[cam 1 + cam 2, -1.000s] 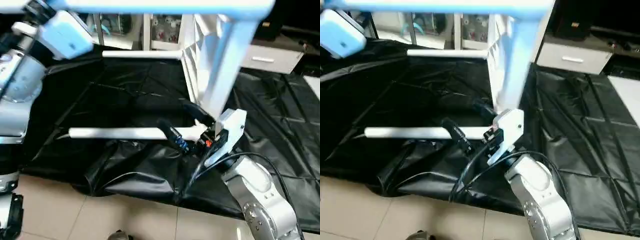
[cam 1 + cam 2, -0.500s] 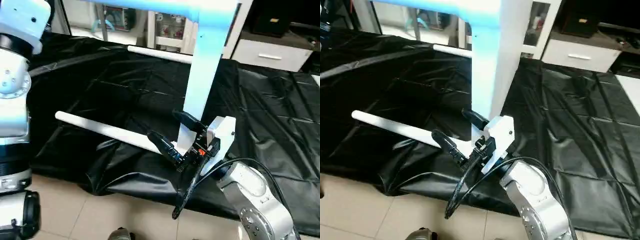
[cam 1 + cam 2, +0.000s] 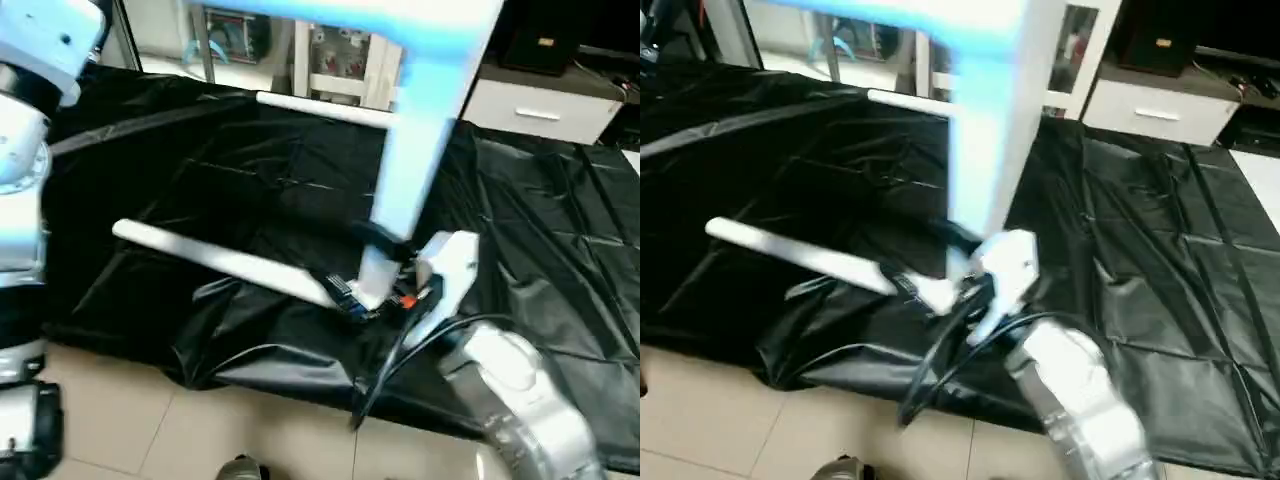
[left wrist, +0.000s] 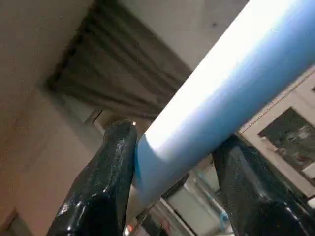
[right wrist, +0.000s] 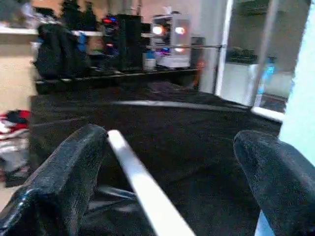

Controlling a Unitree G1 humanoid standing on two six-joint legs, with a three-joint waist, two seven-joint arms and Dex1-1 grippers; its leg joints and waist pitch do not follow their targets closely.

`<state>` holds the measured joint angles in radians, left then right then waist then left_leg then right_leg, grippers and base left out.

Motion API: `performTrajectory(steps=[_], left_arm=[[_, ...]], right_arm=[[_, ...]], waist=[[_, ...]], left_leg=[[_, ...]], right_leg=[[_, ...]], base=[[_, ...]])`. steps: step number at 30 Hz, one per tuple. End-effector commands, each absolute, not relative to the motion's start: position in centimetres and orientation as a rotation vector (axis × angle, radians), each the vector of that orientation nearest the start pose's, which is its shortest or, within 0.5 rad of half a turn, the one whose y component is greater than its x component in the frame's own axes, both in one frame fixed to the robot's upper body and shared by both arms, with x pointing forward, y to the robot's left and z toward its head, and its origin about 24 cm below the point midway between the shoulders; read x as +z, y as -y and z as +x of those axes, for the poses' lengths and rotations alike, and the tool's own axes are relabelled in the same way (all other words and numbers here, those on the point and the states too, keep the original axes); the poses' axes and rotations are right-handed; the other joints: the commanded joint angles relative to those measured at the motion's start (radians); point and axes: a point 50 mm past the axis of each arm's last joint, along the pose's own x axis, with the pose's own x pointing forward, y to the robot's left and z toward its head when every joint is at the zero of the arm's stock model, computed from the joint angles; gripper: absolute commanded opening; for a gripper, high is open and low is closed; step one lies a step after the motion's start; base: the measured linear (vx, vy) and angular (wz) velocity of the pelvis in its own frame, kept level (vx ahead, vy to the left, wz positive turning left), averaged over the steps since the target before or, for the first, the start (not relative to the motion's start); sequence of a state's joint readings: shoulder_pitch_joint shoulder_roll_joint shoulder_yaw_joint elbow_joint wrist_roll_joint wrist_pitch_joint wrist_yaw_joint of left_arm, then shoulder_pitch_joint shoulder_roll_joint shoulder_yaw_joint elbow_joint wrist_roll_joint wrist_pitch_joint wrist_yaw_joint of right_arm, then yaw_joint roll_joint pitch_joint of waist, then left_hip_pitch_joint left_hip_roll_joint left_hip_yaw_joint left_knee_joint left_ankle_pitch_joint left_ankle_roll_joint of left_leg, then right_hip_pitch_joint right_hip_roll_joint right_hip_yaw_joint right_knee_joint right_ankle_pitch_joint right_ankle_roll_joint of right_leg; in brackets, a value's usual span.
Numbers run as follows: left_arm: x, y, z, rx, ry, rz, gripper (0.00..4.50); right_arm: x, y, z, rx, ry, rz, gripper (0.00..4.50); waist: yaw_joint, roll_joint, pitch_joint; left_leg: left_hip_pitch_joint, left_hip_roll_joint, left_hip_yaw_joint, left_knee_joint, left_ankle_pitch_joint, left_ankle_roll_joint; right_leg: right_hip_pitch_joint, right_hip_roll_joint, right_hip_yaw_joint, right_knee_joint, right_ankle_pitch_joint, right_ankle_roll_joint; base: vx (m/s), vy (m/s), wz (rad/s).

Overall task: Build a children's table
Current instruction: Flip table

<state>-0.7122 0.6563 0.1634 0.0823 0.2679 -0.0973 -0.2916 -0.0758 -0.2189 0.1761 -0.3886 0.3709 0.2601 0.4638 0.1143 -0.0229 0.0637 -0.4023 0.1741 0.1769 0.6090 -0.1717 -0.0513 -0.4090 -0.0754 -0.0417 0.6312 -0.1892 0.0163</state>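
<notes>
**Mara:** Left wrist view has the left gripper [image 4: 172, 167] clamped on a white tube leg [image 4: 231, 93], one black finger on either side and pressed to it. Why hold it up in the air like that?

**Jon:** My guess is that leg is already screwed into the table, and the arm is carrying the whole piece by it. From the head camera a white bar runs across the top of the picture, and the tabletop, standing on its side, comes down from it towards the black sheet [image 3: 560, 230] on the floor.

**Mara:** And the right gripper [image 5: 172, 187]?

**Jon:** Its fingers stand wide apart with nothing between them but a leg, joined to the tabletop's lower corner, lying on the sheet near its front edge. That leg's nearer end sits right at the gripper, so I read this as lining up to grasp it.

**Mara:** Is it touching yet?

**Jon:** I can't tell. The tabletop's edge comes down just beside the same spot, so it's crowded there.

**Mara:** Any more legs?

**Jon:** One more leg [image 3: 320, 108] lies flat near the sheet's far edge, well apart from the others.
</notes>
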Motion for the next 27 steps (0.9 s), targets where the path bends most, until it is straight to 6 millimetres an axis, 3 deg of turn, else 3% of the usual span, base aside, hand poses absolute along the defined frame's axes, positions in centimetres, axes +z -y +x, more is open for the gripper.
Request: performTrajectory(steps=[1,7,11,15,20,27], left_arm=[[30.5,-21.8,30.7,-0.070,0.751,0.945,2.32],[29.8,-19.8,30.6,-0.211,0.740,1.050,2.16],[29.6,-19.4,30.5,-0.241,0.739,1.039,1.98],[30.1,-19.0,30.1,-0.261,0.754,1.059,1.96],[29.9,-18.5,30.0,-0.314,0.759,1.029,2.32],[30.1,-17.7,29.8,-0.340,0.808,1.091,2.80]], right_arm=[[12.6,11.9,24.8,0.690,0.190,0.047,4.50],[13.0,14.2,26.2,0.608,0.195,-0.009,4.50],[13.2,14.3,26.3,0.611,0.203,-0.015,4.50],[13.1,14.1,26.1,0.624,0.205,-0.018,4.50],[13.0,13.5,25.9,0.635,0.206,0.001,4.50],[12.2,11.8,24.8,0.687,0.181,0.036,4.50]], waist=[[-0.002,0.019,-0.074],[-0.003,0.019,-0.073],[-0.004,0.016,-0.077],[-0.004,0.017,-0.077],[-0.004,0.017,-0.074],[-0.006,0.020,-0.074]], left_leg=[[0.035,0.049,-0.026,-0.085,-0.283,-0.062],[0.038,0.050,-0.024,-0.084,-0.279,-0.065],[0.033,0.049,-0.023,-0.079,-0.238,-0.054],[0.036,0.049,-0.022,-0.079,-0.243,-0.053],[0.037,0.049,-0.023,-0.082,-0.291,-0.063],[0.036,0.049,-0.026,-0.085,-0.307,-0.070]], right_leg=[[0.034,-0.063,0.039,-0.063,-0.131,-0.166],[0.032,-0.064,0.040,-0.065,-0.147,-0.168],[0.038,-0.063,0.038,-0.058,-0.090,-0.178],[0.036,-0.060,0.036,-0.057,-0.094,-0.185],[0.033,-0.062,0.038,-0.063,-0.154,-0.178],[0.032,-0.061,0.038,-0.065,-0.165,-0.163]], base=[[0.000,0.000,0.00],[0.000,0.000,0.00],[0.000,0.000,0.00],[0.000,0.000,0.00],[0.000,0.000,0.00],[0.000,0.000,0.00]])
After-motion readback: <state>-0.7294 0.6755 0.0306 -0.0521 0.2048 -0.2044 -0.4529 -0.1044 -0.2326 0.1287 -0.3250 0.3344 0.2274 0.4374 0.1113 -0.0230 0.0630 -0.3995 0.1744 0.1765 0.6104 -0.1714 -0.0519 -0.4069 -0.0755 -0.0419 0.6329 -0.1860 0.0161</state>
